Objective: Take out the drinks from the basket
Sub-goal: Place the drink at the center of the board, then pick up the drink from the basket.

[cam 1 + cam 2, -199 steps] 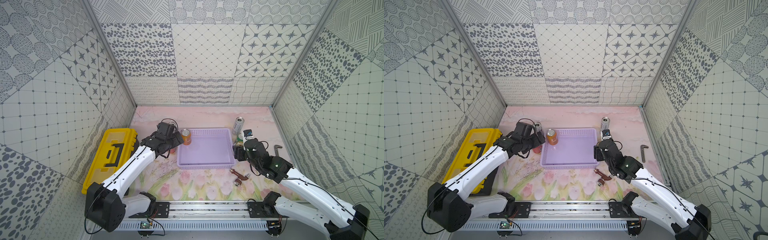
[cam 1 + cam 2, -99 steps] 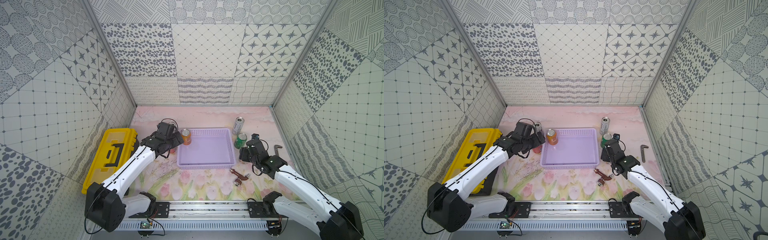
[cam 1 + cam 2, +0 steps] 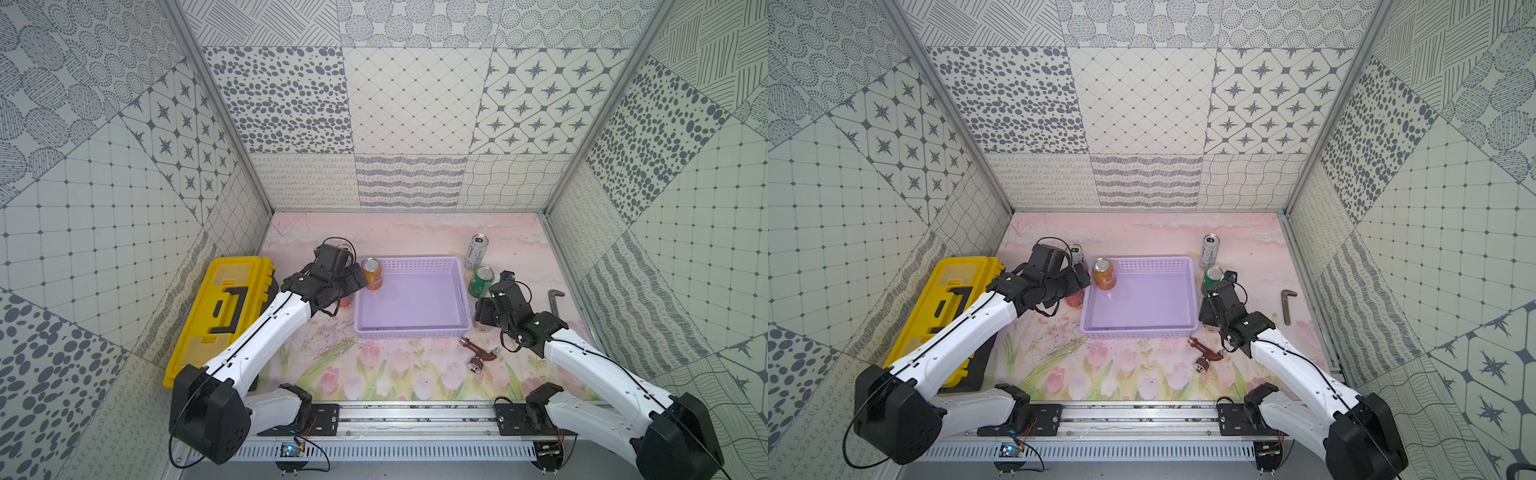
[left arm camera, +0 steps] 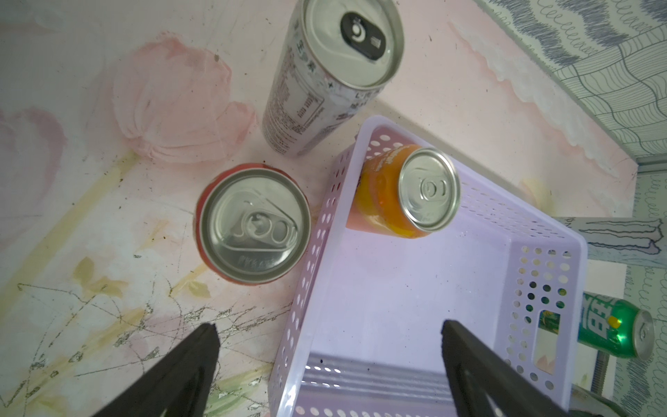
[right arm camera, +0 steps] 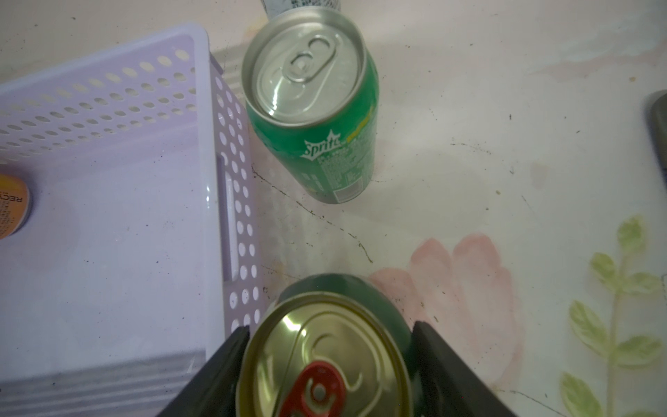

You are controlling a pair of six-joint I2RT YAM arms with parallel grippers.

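Observation:
The lilac basket holds one orange can in its far left corner. My left gripper is open, hovering over the basket's left wall. On the table just outside that wall stand a red can and a slim silver can. To the right of the basket, my right gripper is shut on a dark green can with a gold top. Beyond it stand a bright green can and a second slim silver can.
A yellow toolbox with a black handle lies along the left wall. A brown tap fitting lies in front of the basket's right corner. A bent metal bar lies near the right wall. The arms' rail runs along the front edge.
My right gripper has carried the dark green can from the basket's right edge outward to the table beside it. The left arm has not moved.

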